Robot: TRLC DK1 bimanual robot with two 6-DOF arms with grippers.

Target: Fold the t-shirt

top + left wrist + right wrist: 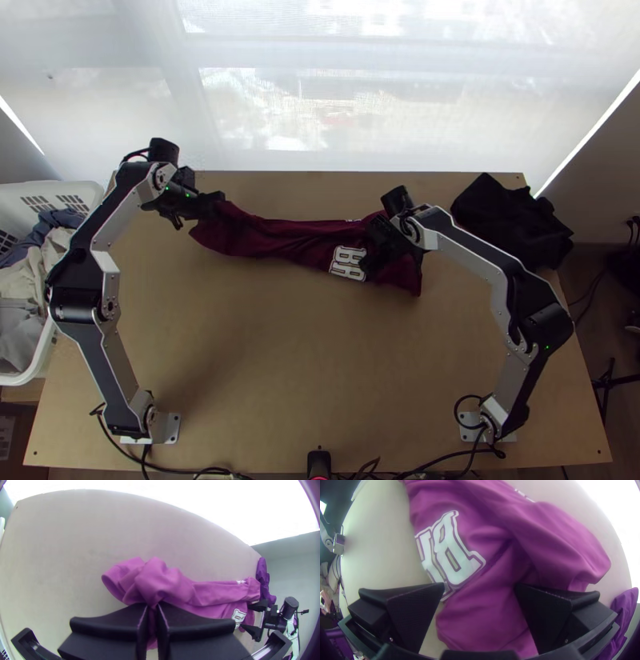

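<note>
We judged this the spreading step: the t-shirt (296, 242) lay bunched toward the table's (264, 360) far edge. Our left gripper (152, 606) clenched its end nearer the table's left side; our right gripper (479, 586), fingers parted over the other end, probably needed to pinch there next.

The top view looks steeply down; both closer wrist views share the t-shirt (288, 240).

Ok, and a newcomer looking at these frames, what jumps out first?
Probably the dark red t-shirt strung lengthwise across the far part of the table, its bold white print near the right end. Next, the left end effector, shut on a bunched part at the shirt's left end, while the right end effector is open over the other end. Behind it all, the bright window.
</note>
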